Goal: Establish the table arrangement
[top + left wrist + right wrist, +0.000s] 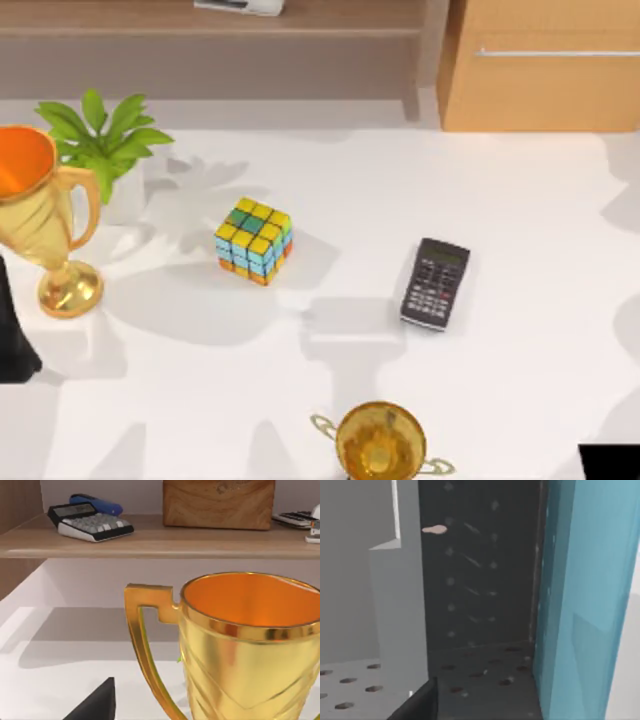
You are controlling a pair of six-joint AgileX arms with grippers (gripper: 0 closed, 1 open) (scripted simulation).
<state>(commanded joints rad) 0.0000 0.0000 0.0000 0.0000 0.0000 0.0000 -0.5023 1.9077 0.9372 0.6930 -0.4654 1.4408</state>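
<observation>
Hovering at the table's (520, 370) left edge, left hand (15, 350) (grip unclear).

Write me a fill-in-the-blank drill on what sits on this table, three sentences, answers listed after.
1. The puzzle cube lies on the table to the ____ of the black calculator in the top view.
2. The green plant stands right behind the tall gold ____ at the table's left edge.
3. The inside of that tall cup's bowl is coloured ____.

Missing words: left; trophy; orange
</observation>
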